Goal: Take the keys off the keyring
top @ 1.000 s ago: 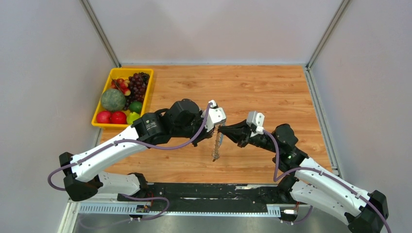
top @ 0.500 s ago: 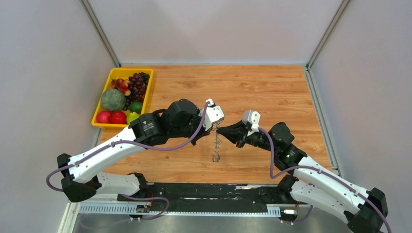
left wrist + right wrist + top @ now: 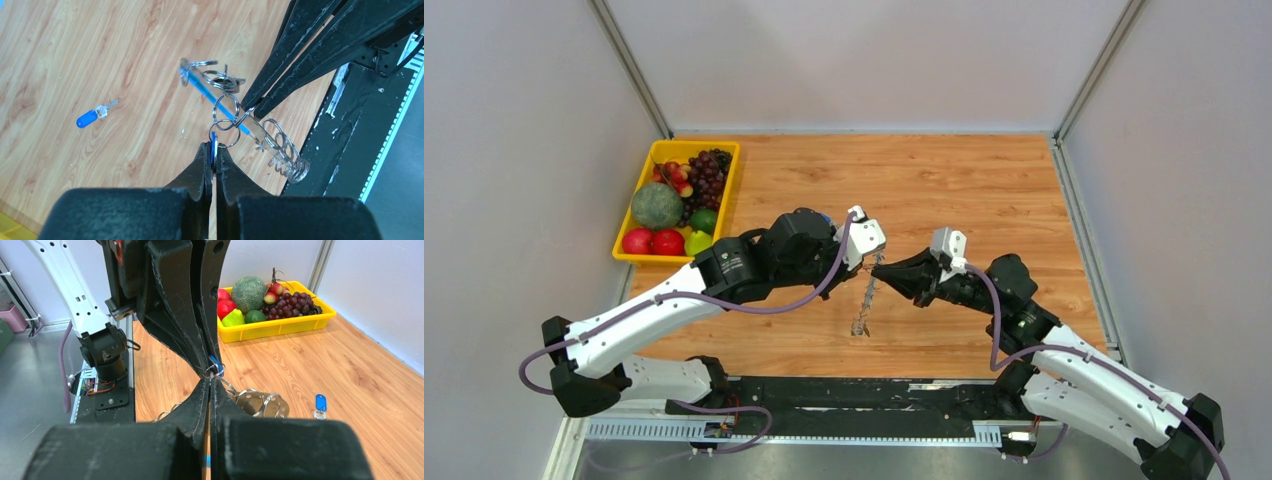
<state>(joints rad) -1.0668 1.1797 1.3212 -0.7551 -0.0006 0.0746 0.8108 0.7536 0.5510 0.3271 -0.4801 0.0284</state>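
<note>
— Counting the keys in view, how many are there?

— Two can be made out. One blue-headed key [image 3: 216, 363] is pinched in the left gripper [image 3: 213, 148], whose jaws press flat on its plastic head. One loose key [image 3: 88, 118], also blue-headed with a short silver blade, lies alone on the table [image 3: 75, 50], well apart from everything else. Whether more keys hang lower down cannot be told.

— And the grippers?

— Two, meeting tip to tip in the air above the table. The right gripper [image 3: 210, 382] has its jaws closed to a thin slit on the metal of the keyring [image 3: 200, 88].

— How does the keyring look?

— It is one hoop, seen nearly edge-on from the left wrist. There it reads as a long, thin silvery strip with a bright blue stretch along one half. Several small split rings [image 3: 260, 402] are threaded on it, and their exact number cannot be told. A small ring at the held key's head links toward the hoop. From above, the keyring hangs slanting down from the two grippers. Its lower end is near the table, and whether it touches cannot be told.

— Anything else?

— One yellow tray [image 3: 280, 327] of fruit sits at the far left of the table.
</note>
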